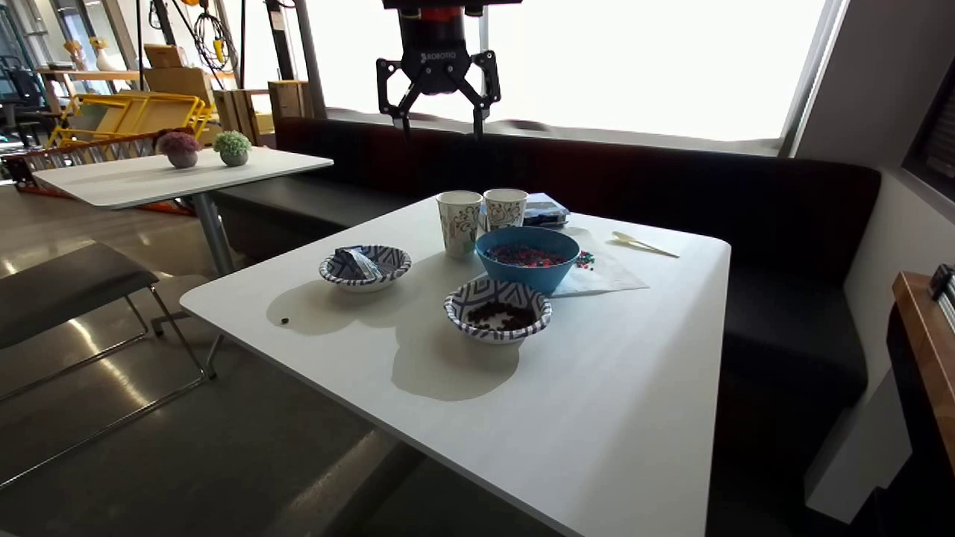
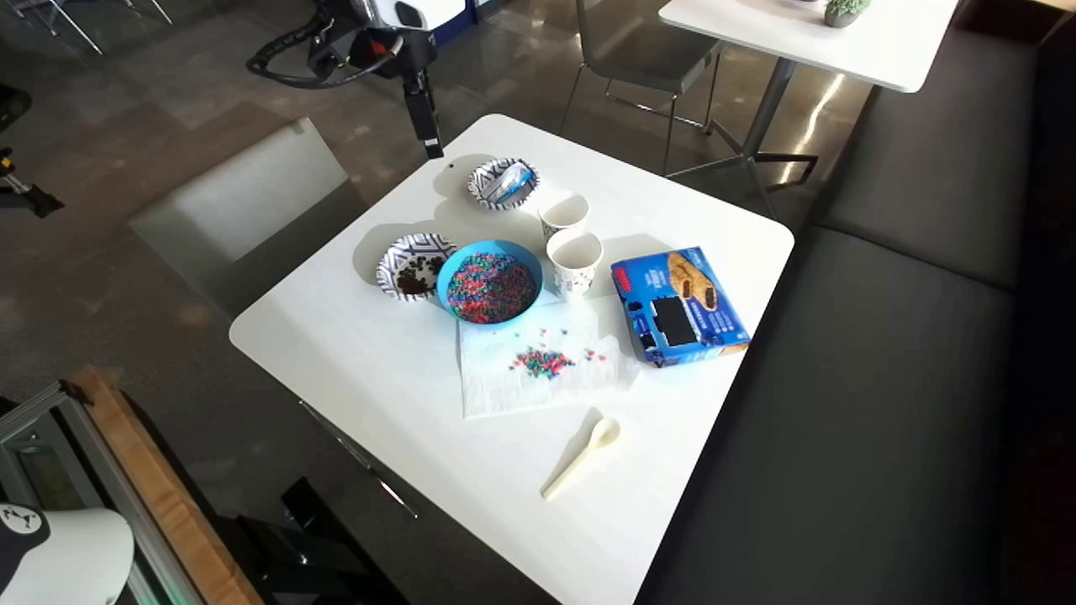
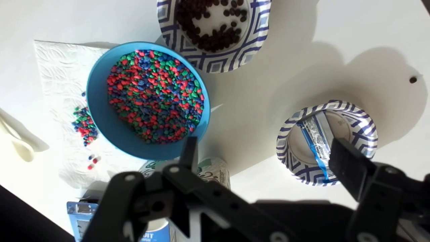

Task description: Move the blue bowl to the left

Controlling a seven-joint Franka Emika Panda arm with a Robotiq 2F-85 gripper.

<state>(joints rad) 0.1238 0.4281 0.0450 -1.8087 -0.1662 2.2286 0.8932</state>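
Hanging spread and empty in an exterior view, the black metal two-fingered tool (image 1: 442, 132) touches nothing. Below and rightward, the deep, round, bright blue bowl (image 1: 541, 276) sits ungrasped on the white rectangular table (image 1: 619, 388), overlapping a white paper napkin (image 1: 610, 273) farther right. Seemingly nothing is done; approach, grip, leftward move (how far, unsaid) and release remain.

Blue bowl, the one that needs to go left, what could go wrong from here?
Tilting the blue bowl could spill its colored bits. The patterned bowl of dark beans and the paper cups stand close by, so the tool might knock one. The paper towel seems to reach under the blue bowl and could drag, scattering the loose bits on it.
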